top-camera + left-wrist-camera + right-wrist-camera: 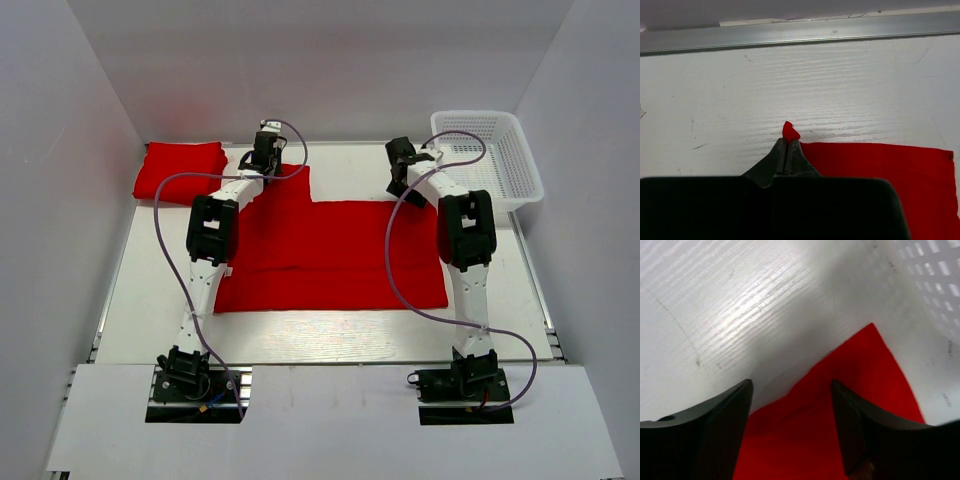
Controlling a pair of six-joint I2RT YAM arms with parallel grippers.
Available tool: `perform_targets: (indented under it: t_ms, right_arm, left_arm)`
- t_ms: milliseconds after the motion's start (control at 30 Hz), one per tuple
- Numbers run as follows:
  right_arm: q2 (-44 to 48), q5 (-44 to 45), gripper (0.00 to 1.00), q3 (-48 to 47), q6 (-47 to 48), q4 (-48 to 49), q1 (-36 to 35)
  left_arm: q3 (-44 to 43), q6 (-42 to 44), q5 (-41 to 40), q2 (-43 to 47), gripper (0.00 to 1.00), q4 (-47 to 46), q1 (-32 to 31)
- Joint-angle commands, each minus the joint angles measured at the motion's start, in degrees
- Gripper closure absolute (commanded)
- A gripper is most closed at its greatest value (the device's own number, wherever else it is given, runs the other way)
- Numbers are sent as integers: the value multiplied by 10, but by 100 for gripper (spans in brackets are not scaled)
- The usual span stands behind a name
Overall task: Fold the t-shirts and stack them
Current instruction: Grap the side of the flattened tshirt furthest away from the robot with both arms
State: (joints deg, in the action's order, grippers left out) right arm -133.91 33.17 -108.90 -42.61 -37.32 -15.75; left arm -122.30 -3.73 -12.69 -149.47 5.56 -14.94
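A red shirt (330, 250) lies spread flat at the centre of the white counter (330, 345). Its far edge is stepped, and the left part reaches farther toward 12 o'clock than the right. A faint crease runs across it from 9 to 3 o'clock.

A second shirt (180, 170), folded into a thick pad, sits at 10 o'clock against the left wall, apart from the spread one. A white mesh basket (500, 160) stands at 2 o'clock in the far right corner.

The left fingers (786, 150), at 11 o'clock, are pressed together on the far left corner of the spread shirt. A small red tip of cloth pokes out past them, and the rest of that edge lies flat on the counter to their right. A metal rail (790, 37) runs along the counter's far side.

The right fingers (399, 172), at 1 o'clock, are spread wide above a pointed corner of the same shirt and do not grip it. The cloth there is slightly rumpled, and the basket wall is close by. Any lettering on the arms is too small to read.
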Motion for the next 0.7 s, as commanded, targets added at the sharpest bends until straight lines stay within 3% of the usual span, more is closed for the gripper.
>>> perform_targets:
  t_ms: [0, 100, 300, 367, 433, 667]
  right_arm:
    - [-32, -12, 33, -7, -12, -5, 2]
    - [-34, -14, 58, -5, -17, -6, 1]
    - [-14, 1, 74, 11, -15, -10, 0]
    - [-2, 1, 91, 17, -15, -10, 1]
    - [7, 3, 100, 24, -16, -16, -1]
    - [42, 21, 100, 50, -18, -27, -1]
  left_arm:
    - [-3, 14, 13, 53, 100, 14, 2]
    - [-3, 14, 13, 59, 100, 14, 2]
    - [-3, 19, 7, 64, 100, 20, 7]
    - [-8, 19, 7, 71, 100, 26, 7]
    - [-8, 19, 7, 77, 100, 31, 7]
    - [45, 19, 27, 145, 100, 25, 7]
